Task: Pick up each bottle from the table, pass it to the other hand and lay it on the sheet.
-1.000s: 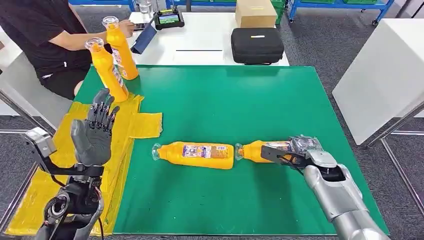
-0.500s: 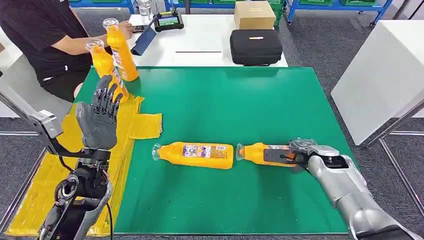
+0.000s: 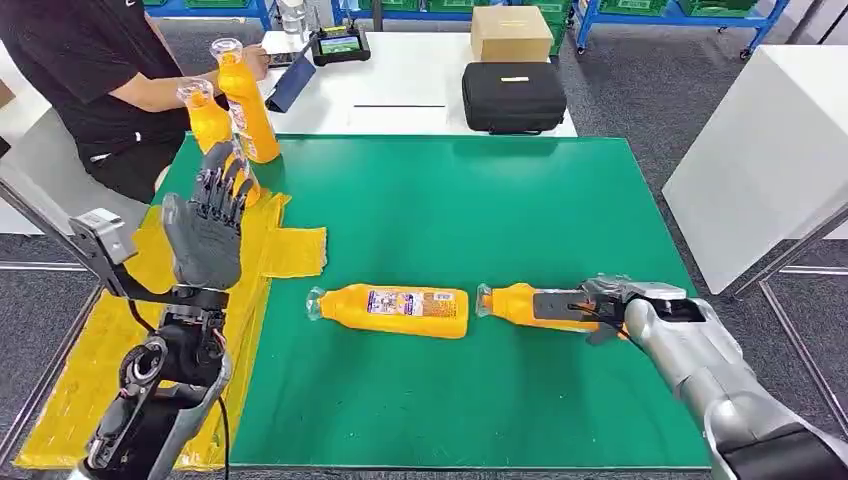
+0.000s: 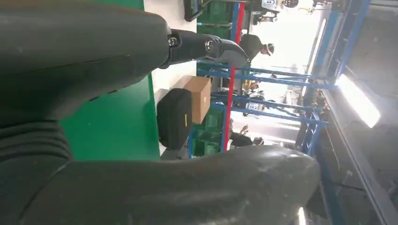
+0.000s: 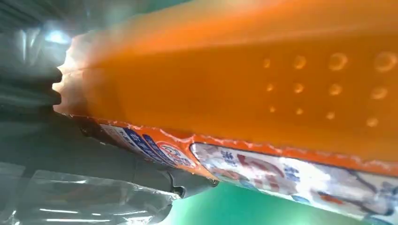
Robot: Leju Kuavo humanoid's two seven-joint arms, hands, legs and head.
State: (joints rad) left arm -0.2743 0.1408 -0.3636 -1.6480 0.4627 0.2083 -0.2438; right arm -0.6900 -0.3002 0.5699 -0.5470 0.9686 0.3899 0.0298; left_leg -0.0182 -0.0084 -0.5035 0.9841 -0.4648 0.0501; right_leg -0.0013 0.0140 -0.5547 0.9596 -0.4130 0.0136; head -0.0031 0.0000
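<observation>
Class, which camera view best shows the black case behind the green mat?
The head view: the black case lies whole on the white table, beside a cardboard box. The left wrist view shows it small and turned, past the left hand. The right wrist view shows a bottle.

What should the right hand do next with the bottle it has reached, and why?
Probably lift it. The right hand already has its fingers around the right-hand bottle, which lies on the green table, and the left hand is raised with its fingers apart above the yellow sheet, apparently ready to receive it.
</observation>
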